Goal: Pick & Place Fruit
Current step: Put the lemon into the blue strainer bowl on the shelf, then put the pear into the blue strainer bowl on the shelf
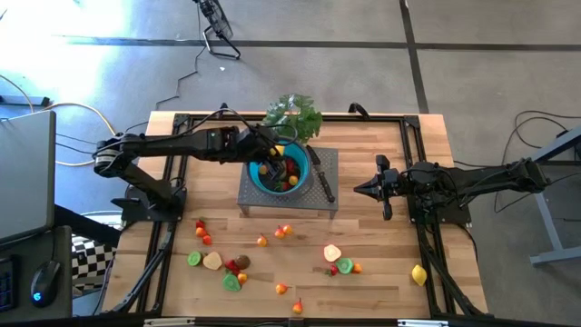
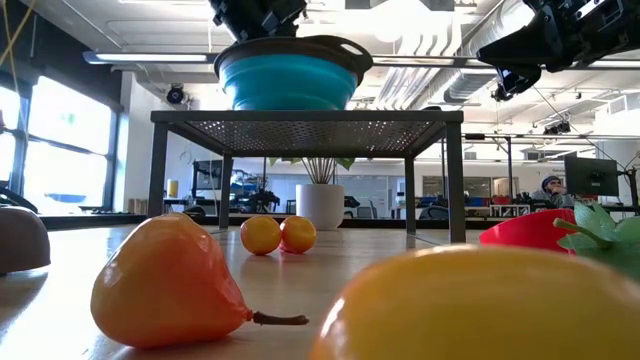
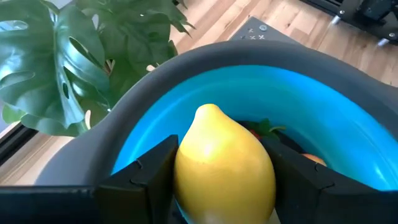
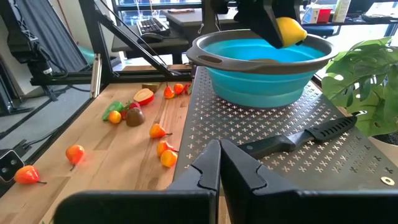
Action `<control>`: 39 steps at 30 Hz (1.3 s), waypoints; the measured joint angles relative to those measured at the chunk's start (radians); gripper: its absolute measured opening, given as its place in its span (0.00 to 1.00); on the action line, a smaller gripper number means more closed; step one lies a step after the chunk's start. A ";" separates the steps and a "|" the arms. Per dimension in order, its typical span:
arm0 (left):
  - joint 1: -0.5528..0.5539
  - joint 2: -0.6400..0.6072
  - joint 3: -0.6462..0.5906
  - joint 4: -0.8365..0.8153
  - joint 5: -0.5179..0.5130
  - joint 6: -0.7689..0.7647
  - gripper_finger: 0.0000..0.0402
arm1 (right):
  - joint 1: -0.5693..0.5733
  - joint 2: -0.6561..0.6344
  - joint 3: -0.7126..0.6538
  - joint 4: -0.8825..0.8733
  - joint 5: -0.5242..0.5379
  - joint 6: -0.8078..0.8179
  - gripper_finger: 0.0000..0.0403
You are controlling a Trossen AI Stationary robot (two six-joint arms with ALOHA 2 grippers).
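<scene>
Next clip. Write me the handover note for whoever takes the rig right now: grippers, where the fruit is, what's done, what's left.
Left gripper: shut on a yellow toy lemon, held over the blue bowl with the grey rim on the metal mesh stand; not yet released.
Right gripper: shut, empty, waiting beside the stand.
Done: a few fruits already lie in the bowl.
Left: drop the lemon, then collect the many small toy fruits scattered on the wooden table.

Daylight glares across my floor [image 1: 109, 54] at upper left; up close, my low view blurs the fruit [image 2: 480, 305].
</scene>
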 joint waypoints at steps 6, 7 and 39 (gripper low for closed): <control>0.000 0.000 0.000 0.002 -0.001 0.000 0.56 | 0.000 0.000 0.000 0.000 0.000 0.000 0.01; 0.000 0.000 0.000 0.000 -0.002 0.000 0.58 | 0.000 0.000 0.000 0.000 0.000 0.000 0.01; -0.299 -0.301 -0.071 -0.106 -0.228 0.043 0.36 | 0.000 0.000 0.000 -0.025 -0.047 -0.007 0.01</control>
